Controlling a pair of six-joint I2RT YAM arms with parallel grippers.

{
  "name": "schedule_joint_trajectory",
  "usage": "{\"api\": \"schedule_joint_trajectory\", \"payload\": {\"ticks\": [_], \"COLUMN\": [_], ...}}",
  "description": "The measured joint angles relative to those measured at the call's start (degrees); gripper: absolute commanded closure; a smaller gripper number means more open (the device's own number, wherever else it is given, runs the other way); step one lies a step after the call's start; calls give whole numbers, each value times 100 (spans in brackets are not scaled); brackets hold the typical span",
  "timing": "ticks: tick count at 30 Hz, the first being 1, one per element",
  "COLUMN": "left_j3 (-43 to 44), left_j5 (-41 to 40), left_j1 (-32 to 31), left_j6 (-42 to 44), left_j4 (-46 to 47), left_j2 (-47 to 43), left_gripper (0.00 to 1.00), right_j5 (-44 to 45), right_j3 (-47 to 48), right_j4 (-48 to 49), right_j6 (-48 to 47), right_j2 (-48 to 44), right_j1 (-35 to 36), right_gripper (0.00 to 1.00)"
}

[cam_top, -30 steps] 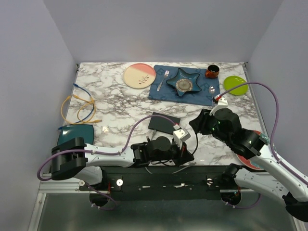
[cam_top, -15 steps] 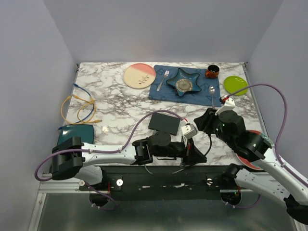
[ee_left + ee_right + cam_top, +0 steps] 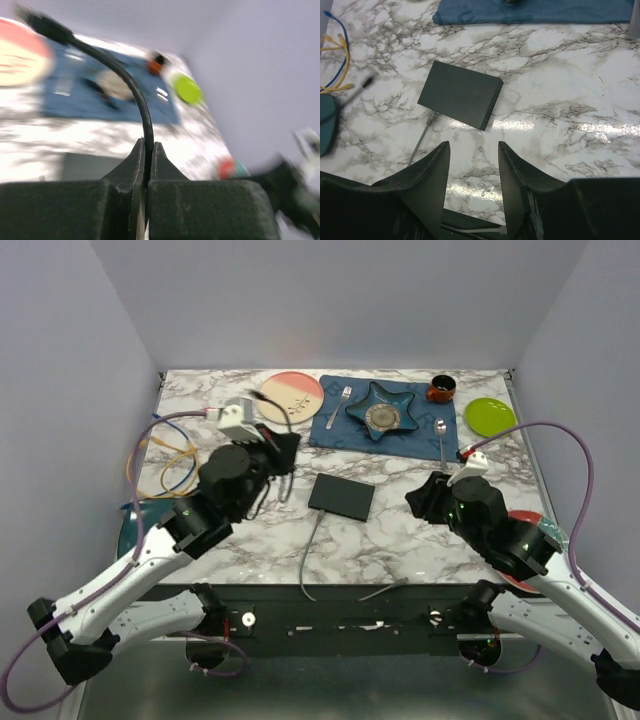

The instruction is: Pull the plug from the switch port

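**Item 1 — switch** (image 3: 341, 497): flat matte-black box, lying flat mid-way across the marble table (image 3: 450, 455). It sits just on the near side of the blue placemat (image 3: 325, 428), not touching it. Vent slots show on one short side in the rt wrist view. A thin grey cable (image 3: 308, 560) meets its near-left edge & runs to the table front.

**Item 2 — plug** (image 3: 44, 24): black, on the end of a black cable (image 3: 138, 95). It is up in the air near the pink-cream plate (image 3: 290, 397), well apart from the switch.

**Item 3 — left gripper** (image 3: 148, 150): raised, to the far-left of the switch. Fingers are pressed together, pinching the black cable some way below the plug. The cable arcs up & away from the tips. Wrist view is blurred.

**Item 4 — right gripper** (image 3: 473, 146): well above the table, on the rt of the switch, apart from it. Jaws are spread w/ nothing between them; the switch shows beyond the gap.

**Misc. on the placemat:**
- star-shaped dish (image 3: 381, 408)
- fork (image 3: 343, 403)
- spoon (image 3: 441, 430)

**Misc. elsewhere:**
- red cup (image 3: 441, 389), far edge
- green plate (image 3: 489, 417), far rt
- yellow & blue cables (image 3: 165, 455), left side
- teal plate (image 3: 128, 527), near-left, partly under the left arm
- red plate (image 3: 525, 518), mostly hidden by the rt arm
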Motion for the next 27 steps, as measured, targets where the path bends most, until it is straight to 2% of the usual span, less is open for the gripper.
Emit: {"api": "schedule_joint_trajectory", "payload": {"ticks": [2,5,9,13,14,15,17,18,22,27], "left_j3": [173,485,1088,1154,1158,1161,1200,1239,1410,1239], "left_j5": [-433,-717,-695,-334,-216,-122,-15,11,2,109], "left_j1": [778,1506,2903,4157,4625,4977,5593,5930,6629,6312], "left_j6": [-85,-114,-149,-188,-205,-234,-299,-367,-660,-717], "left_j4": [-527,-1143,-1727,-1910,-1950,-1980,-2037,-2111,-2345,-2299], "left_j2": [-203,-199,352,999,1246,1488,1880,2146,2809,2575], "left_gripper": [100,100,100,100,94,65,26,2,1,1], "right_j5": [-2,-7,-68,-138,-157,-170,-184,-186,-188,-247], "right_j3": [-61,-142,-236,-330,-352,-367,-380,-385,-389,-455], "right_j4": [2,11,55,118,129,136,146,155,258,610], "right_j6": [4,7,9,4,-2,-7,-26,-46,-157,-280], "right_j2": [0,0,15,24,24,22,20,22,122,514], "right_j1": [0,0,0,0,0,0,0,0,0,0], "right_gripper": [49,49,49,49,49,48,48,48,48,46]}}
